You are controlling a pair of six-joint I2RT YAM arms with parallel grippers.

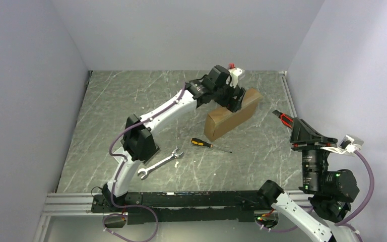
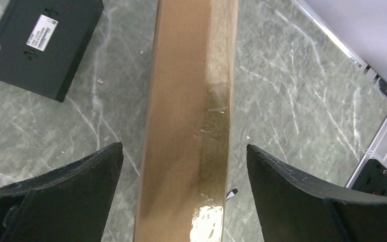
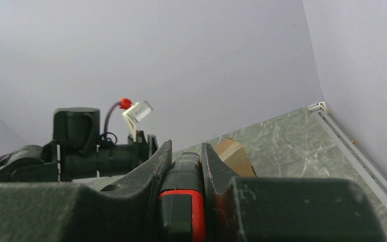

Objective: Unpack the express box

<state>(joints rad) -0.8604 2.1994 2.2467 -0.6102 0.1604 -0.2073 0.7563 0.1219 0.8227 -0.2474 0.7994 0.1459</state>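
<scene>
The express box (image 1: 227, 121), plain brown cardboard, stands on its long edge near the middle of the table. My left gripper (image 1: 234, 101) hangs over its middle. In the left wrist view the box (image 2: 189, 101) runs between the two spread black fingers (image 2: 80, 186), which are apart from it; the left gripper (image 2: 184, 151) is open. My right gripper (image 1: 283, 118) is at the right, raised, shut on a red-and-black tool (image 3: 184, 196) held between its fingers. In the right wrist view the box's end (image 3: 237, 156) shows beyond the right gripper (image 3: 186, 148).
A small black flat box with a white label (image 2: 40, 43) lies beside the express box. A screwdriver with a black-and-yellow handle (image 1: 209, 144) and a silver wrench (image 1: 160, 163) lie in front. Walls close the table on three sides; a rail (image 1: 288, 96) runs along the right edge.
</scene>
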